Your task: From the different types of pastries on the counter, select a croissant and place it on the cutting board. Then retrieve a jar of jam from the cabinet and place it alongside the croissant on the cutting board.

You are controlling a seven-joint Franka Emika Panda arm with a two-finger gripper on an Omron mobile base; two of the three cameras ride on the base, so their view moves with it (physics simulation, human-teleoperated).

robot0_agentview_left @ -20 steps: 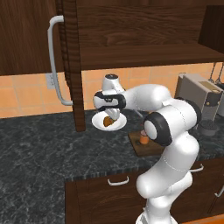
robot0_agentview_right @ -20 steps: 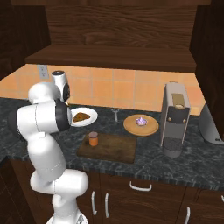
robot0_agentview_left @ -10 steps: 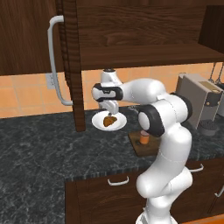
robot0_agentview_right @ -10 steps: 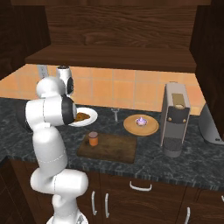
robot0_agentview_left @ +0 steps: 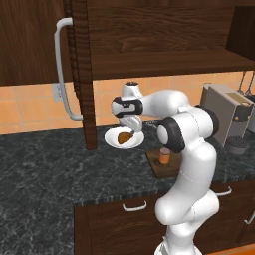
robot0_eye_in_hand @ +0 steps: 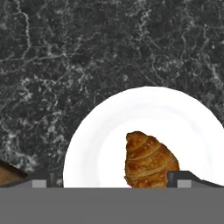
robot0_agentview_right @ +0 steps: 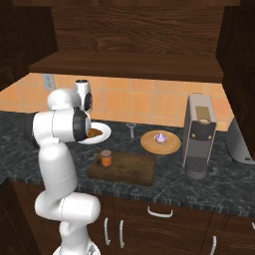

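From the left base view, the gripper point(robot0_agentview_left: 130, 124) hangs just above the round white plate point(robot0_agentview_left: 112, 141) where the croissant point(robot0_agentview_left: 123, 137) lies, on the counter point(robot0_agentview_left: 45, 169) near the cabinet's standing door edge. The jar of jam point(robot0_agentview_left: 165, 156) already stands on the cutting board point(robot0_agentview_left: 155, 166), right beside the robot's bulky forearm. The risk here, as I judge it, is a swing of the arm toward the board clipping the jar and toppling it (it sits toward the board's back-left corner, with little room).

From the right base view, the plate point(robot0_agentview_right: 103, 133) sits behind the board point(robot0_agentview_right: 132, 169), with the jar point(robot0_agentview_right: 105, 158) on the board's left end and the purple-topped cupcake point(robot0_agentview_right: 160, 138) on the round tan plate point(robot0_agentview_right: 172, 146) further right. A croissant dropped too close to the jar could knock it; placed carelessly, it could overhang the board's edge.

From the hand view, the two fingertips point(robot0_eye_in_hand: 180, 177) stand wide apart with nothing between them, the croissant point(robot0_eye_in_hand: 149, 161) lying off-centre toward the right finger. If the hand descends as it is, the right finger may land on the pastry rather than beside it, crushing it or shoving it across the smooth plate point(robot0_eye_in_hand: 105, 131) (a lumpy crescent also slips easily from a pinch).
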